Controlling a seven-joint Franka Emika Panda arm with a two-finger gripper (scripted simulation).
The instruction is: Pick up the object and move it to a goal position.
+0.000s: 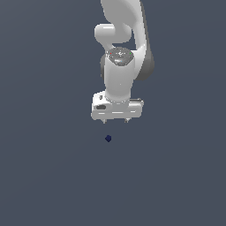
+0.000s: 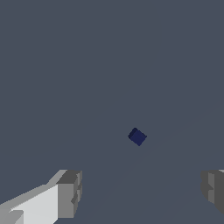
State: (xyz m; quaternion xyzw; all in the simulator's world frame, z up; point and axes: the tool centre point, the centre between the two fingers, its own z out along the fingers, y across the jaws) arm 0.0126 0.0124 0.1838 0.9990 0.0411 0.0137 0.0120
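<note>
The object [image 1: 108, 138] is a tiny dark navy-blue block lying alone on the flat grey surface. In the exterior view it sits just below the white gripper [image 1: 115, 120] and slightly toward that view's left of the gripper's middle. The gripper points down and stands open, with nothing between its two short fingertips. The wrist view shows the object [image 2: 137, 136] apart from both grey fingers [image 2: 70, 192], ahead of the wide gap between them. The gripper [image 2: 141, 190] touches nothing.
A plain grey surface [image 1: 48, 176] fills both views. The white arm [image 1: 121, 39] rises from the gripper toward the top of the exterior view.
</note>
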